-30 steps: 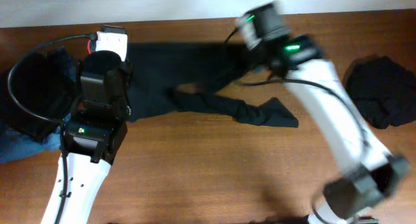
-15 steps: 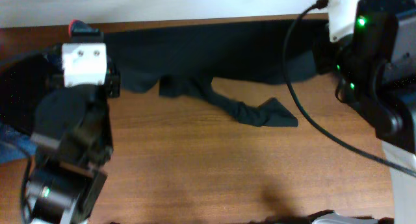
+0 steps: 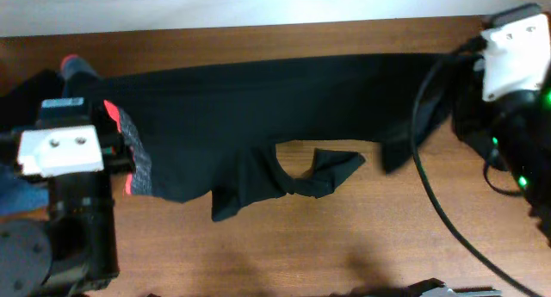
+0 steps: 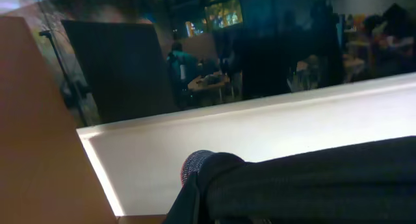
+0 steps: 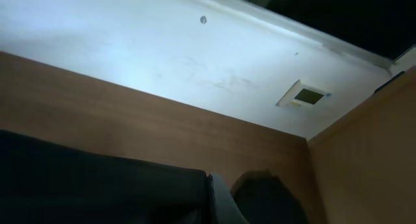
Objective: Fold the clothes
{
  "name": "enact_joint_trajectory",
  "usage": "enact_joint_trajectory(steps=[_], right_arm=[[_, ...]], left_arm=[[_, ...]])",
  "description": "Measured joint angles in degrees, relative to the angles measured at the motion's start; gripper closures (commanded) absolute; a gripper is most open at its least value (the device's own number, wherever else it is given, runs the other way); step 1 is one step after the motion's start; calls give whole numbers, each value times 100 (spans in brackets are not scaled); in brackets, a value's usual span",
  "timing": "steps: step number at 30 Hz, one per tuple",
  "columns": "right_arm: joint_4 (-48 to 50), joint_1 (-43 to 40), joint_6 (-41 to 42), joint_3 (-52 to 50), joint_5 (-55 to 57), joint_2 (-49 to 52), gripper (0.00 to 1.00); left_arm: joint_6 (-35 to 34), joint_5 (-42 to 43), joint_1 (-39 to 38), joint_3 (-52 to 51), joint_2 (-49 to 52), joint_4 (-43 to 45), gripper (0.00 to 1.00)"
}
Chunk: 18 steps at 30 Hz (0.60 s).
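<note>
Your trousers [image 3: 258,116] stretch across the surface's [image 3: 344,237] far half, waistband [image 3: 138,155] at its left. Left jaws and right jaws grip opposite ends, though you see neither grip: the wrists [image 3: 60,151] hide both.

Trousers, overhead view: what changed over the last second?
The left tool swung left and the right tool right, both shut on the trousers, pulling them into a band stretched across the table. One leg end now dangles mid-table. Both grips stayed closed.
</note>
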Motion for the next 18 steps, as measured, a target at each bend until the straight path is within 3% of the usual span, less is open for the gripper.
enact_joint_trajectory(steps=[11,18], right_arm=[[-177,0,48,0,0,-444,96],[-433,0,127,11,0,-369,96]], left_arm=[[-15,428,0,2,-195,-74,99],[-343,590,0,2,-160,-584,99]])
